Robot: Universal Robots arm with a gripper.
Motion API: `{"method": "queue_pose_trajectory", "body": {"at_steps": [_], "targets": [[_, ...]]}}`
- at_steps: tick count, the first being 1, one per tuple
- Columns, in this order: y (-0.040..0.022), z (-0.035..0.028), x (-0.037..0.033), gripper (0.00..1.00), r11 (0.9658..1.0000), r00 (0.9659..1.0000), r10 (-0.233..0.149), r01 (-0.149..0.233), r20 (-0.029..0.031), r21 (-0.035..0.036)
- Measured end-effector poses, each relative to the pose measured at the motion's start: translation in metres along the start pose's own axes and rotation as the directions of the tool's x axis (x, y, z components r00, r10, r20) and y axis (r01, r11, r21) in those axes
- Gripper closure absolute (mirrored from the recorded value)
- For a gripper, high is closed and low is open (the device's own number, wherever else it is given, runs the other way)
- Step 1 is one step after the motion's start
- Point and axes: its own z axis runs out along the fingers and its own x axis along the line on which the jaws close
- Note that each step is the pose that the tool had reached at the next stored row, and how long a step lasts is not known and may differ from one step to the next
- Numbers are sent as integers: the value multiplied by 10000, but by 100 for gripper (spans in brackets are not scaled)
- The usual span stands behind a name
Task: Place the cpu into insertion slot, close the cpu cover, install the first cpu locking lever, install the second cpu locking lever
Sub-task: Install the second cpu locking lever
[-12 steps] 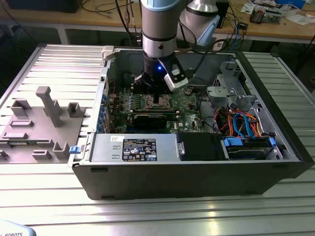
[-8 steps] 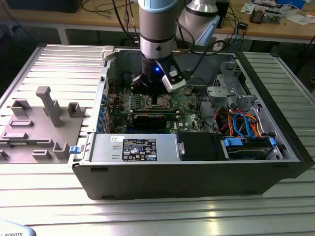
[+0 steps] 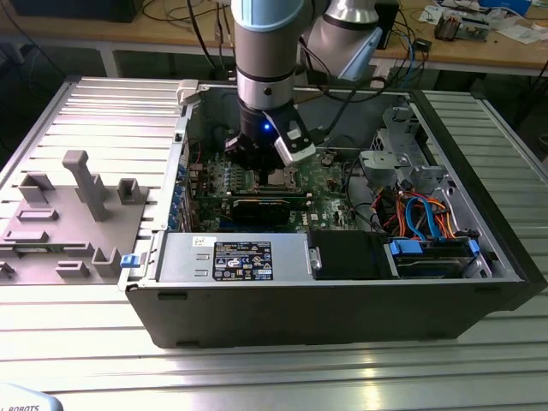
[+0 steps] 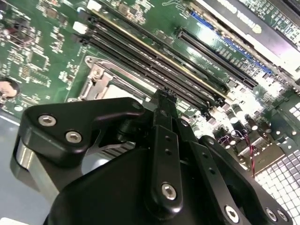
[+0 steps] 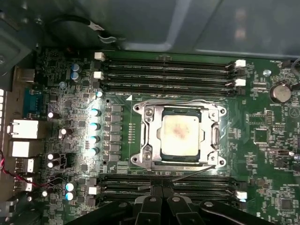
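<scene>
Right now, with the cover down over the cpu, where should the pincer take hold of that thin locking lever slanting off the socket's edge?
Probably at the free end of the locking lever, nearest the pincer. The wire slants away from the cpu cover there, out over the memory slots, so coming down from above the board, straddling it crosswise, looks least crowded.

And there's the cpu (image 5: 182, 136), a pale silvery-tan square with a faint stain, sitting flat in the insertion slot (image 5: 207, 161) at the centre of the first wrist view. The cpu cover (image 5: 152, 136), a silvery frame, lies closed around it, its face showing through the window.
</scene>
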Motion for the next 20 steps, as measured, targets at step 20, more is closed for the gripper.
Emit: {"method": "queue_pose_trajectory", "body": {"at_steps": [20], "targets": [[-3,267,149,89,9986,9988,-499,498,-23,-188]]}}
